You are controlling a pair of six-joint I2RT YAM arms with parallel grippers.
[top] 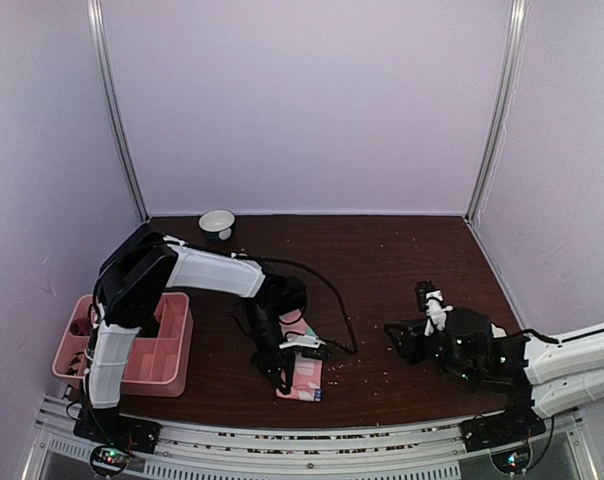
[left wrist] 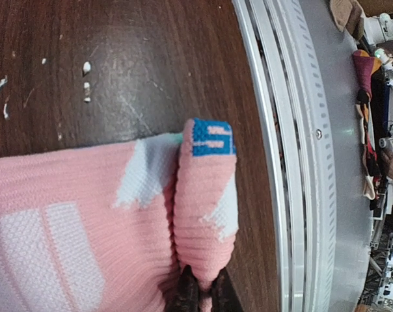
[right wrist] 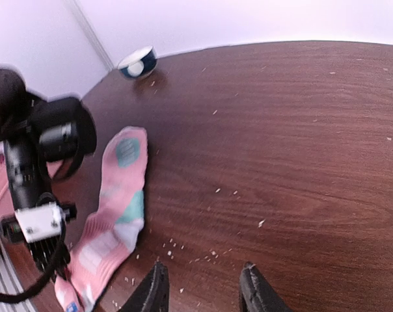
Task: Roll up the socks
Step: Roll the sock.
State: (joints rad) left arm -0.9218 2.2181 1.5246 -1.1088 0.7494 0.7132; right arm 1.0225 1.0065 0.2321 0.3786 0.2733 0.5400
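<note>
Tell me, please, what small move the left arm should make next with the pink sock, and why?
Probably roll the cuff further toward the toe. The left gripper is shut on that end of the pink sock, already turned over into a first fold, while the rest lies flat on the table. The right gripper hangs open, clear of it.

Body log | my left arm [top: 212, 270]: white shells, black joints | black cable [top: 340, 305] off wrist | right arm [top: 582, 360]: same white-black | right gripper [right wrist: 203, 273]: fingers matte black
</note>
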